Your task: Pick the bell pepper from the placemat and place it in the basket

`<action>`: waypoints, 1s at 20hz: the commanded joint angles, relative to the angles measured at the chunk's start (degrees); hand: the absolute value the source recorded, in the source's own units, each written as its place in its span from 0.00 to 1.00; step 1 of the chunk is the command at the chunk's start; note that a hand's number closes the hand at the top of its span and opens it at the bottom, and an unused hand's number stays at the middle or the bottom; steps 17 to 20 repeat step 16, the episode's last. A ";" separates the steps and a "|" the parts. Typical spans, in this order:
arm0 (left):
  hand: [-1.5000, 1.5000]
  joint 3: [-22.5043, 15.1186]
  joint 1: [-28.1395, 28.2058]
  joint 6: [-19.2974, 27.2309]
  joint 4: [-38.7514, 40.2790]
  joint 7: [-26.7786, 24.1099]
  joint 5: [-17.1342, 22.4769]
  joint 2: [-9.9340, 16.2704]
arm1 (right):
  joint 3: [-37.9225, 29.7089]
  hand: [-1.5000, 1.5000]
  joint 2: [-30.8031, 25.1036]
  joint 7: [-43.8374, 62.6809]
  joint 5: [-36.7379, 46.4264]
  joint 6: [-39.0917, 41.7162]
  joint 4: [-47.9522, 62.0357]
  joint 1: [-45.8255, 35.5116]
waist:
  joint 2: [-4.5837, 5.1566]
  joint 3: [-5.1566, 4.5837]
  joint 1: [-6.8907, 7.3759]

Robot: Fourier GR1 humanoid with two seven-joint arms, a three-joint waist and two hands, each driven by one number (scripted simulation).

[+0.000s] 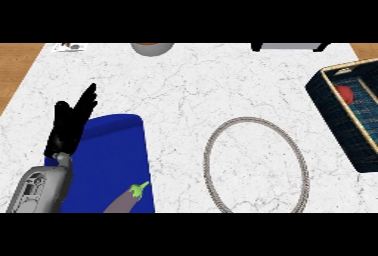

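A red bell pepper (345,93) lies inside the dark blue basket (336,117) with a tan rim at the counter's right edge; only part of the pepper shows past the basket's wall. My left hand (70,125) stands open at the left, fingers straight and pointing up, over the left edge of a blue placemat (118,150). It holds nothing. A purple eggplant (125,200) with a green stem lies on the near end of that placemat. My right hand does not show.
A grey rope-like ring (207,160) lies flat on the white marble counter between placemat and basket. At the far edge are a grey bowl (152,48), a grey and black object (291,46) and a small card (70,47).
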 commanded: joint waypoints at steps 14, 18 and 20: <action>0.50 1.15 0.96 -2.05 -0.68 -0.08 1.08 0.59 | -18.28 0.00 -21.74 -5.30 -11.75 3.79 15.82 9.60 | 0.03 0.08 -0.70; 0.50 0.21 0.32 0.12 -0.42 0.42 -0.52 -0.91 | -20.18 0.00 -24.80 -8.23 -12.56 4.26 20.00 10.91 | 0.25 0.17 -0.41; 0.50 0.21 0.32 0.12 -0.42 0.42 -0.52 -0.91 | -20.18 0.00 -24.80 -8.23 -12.56 4.26 20.00 10.91 | 0.25 0.17 -0.41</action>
